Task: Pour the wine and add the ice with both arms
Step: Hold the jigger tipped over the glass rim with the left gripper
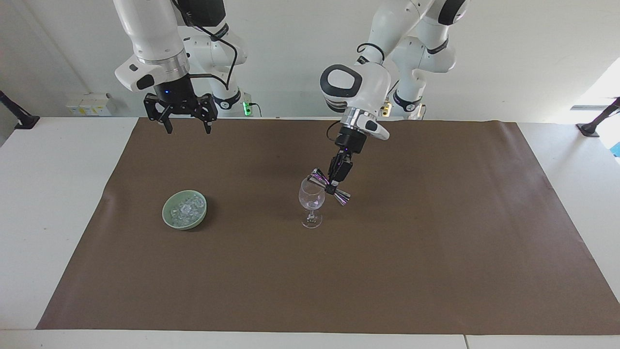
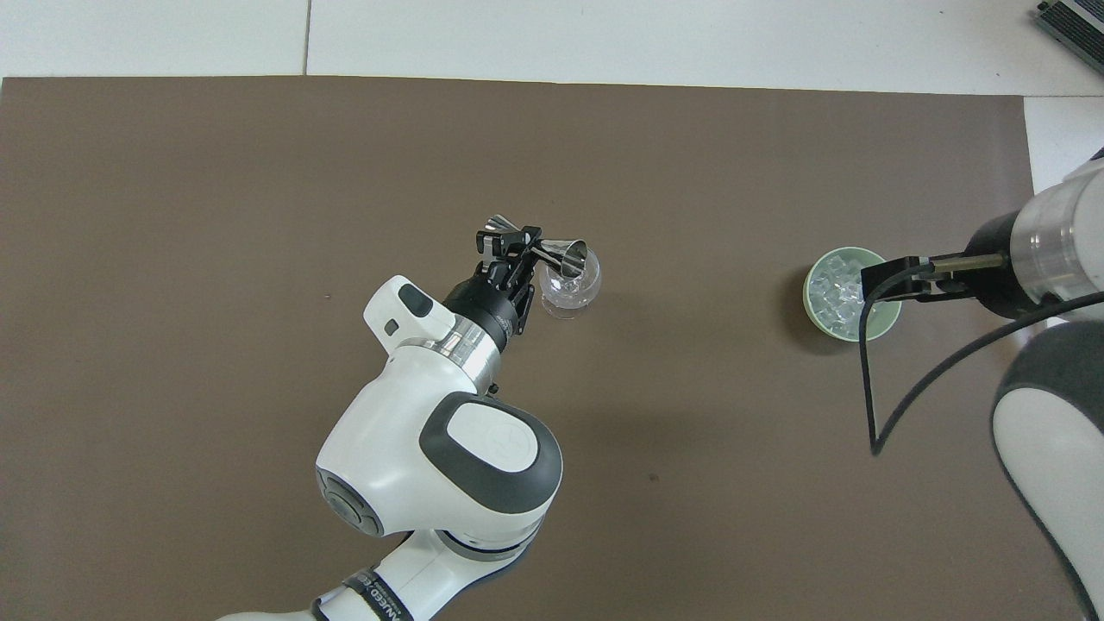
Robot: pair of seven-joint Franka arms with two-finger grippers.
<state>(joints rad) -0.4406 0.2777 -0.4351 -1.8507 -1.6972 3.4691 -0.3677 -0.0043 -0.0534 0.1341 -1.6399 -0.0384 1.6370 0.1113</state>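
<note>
A clear wine glass (image 1: pixel 311 202) (image 2: pixel 570 288) stands upright near the middle of the brown mat. My left gripper (image 1: pixel 333 186) (image 2: pixel 523 248) is shut on the waist of a steel double-cone jigger (image 1: pixel 330 187) (image 2: pixel 538 247). The jigger is tipped on its side, one mouth over the glass's rim. No liquid shows in the glass. Ice (image 1: pixel 186 208) (image 2: pixel 838 291) lies as clear chunks in a pale green bowl (image 1: pixel 170 221) (image 2: pixel 881 323) toward the right arm's end of the table. My right gripper (image 1: pixel 184 126) hangs open, high over the ice bowl.
The brown mat (image 1: pixel 416 261) (image 2: pixel 259 172) covers most of the white table (image 1: pixel 53 194). A black cable (image 2: pixel 865 379) loops from the right wrist. Small boxes (image 1: pixel 89 103) sit against the wall near the right arm's base.
</note>
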